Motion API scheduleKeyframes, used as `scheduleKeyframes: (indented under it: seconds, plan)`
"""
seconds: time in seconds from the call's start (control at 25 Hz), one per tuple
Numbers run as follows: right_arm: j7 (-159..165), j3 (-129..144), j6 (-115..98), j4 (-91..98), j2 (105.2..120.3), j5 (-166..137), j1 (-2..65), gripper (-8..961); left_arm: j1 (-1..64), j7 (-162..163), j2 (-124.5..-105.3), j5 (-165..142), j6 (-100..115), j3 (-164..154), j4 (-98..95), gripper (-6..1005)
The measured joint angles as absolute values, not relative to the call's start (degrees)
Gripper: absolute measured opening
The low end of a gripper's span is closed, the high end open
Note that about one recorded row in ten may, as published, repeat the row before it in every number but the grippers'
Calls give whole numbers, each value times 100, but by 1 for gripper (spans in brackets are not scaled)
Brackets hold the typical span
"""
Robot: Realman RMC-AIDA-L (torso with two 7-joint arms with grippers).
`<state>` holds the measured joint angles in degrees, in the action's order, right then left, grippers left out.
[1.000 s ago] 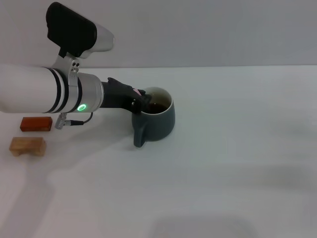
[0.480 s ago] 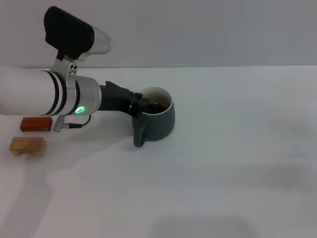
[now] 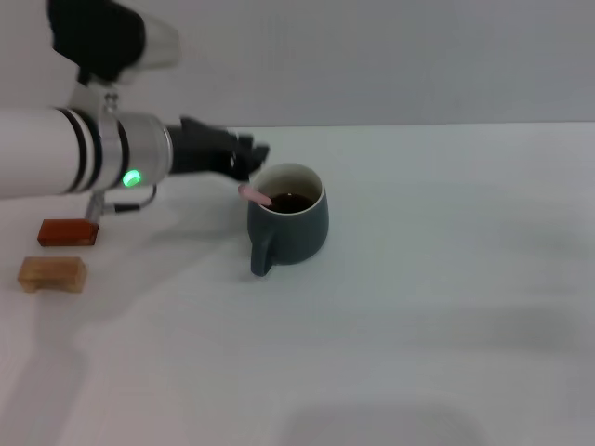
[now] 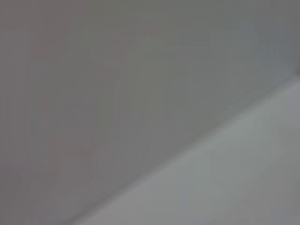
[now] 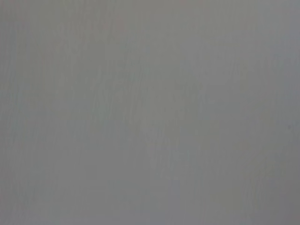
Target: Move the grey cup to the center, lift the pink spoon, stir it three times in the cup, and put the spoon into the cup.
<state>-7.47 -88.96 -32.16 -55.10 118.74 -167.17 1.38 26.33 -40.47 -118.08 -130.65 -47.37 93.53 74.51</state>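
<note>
The left gripper (image 3: 249,156) is drawing back up and to the left from the grey cup (image 3: 288,228), where half a second ago it was sitting right against the near-left of the rim; it is now hanging just beyond the cup's far-left edge, clear of it. The pink spoon (image 3: 254,195) is staying behind, its bowl end down in the dark liquid and its pale handle leaning out over the left rim, so the release looks done and the last step of the task is probably finished. The spoon is lying just below and near the fingertips, apart from them, not gripped. The dark fingers are blurring together, so I cannot tell how wide they are standing, only that they are carrying nothing. The cup is standing upright on the white table (image 3: 446,297), handle turned toward the near side, about mid-table. Well off to the left, a red-brown block (image 3: 67,231) and a tan wooden block (image 3: 51,273) are lying untouched. The right gripper is nowhere in sight
</note>
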Motion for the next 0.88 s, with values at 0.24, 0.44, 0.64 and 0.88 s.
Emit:
scheduleKeyframes:
  seconds: [0.24,0.44,0.64,0.88]
  plan:
    - [-747,-8902,-3211,-5510,11874,-16717,133,20,2300,-4126,-11798,-12736,-3823,9395,7707,232]
    - [-747,-8911,-3207,-5510,11874,-16717,116,20,1907,-4818,-11799,-11810,-2419,9386,7535,254]
    - [-747,-8922,-3207,-5511,11874,-16717,117,21,1747,-6061,-11794,-10368,-2035,9656,7290,276]
    - [-747,-8922,-3207,-5511,11874,-16717,146,20,1718,-8816,-11819,-7559,-2504,10464,6452,302]
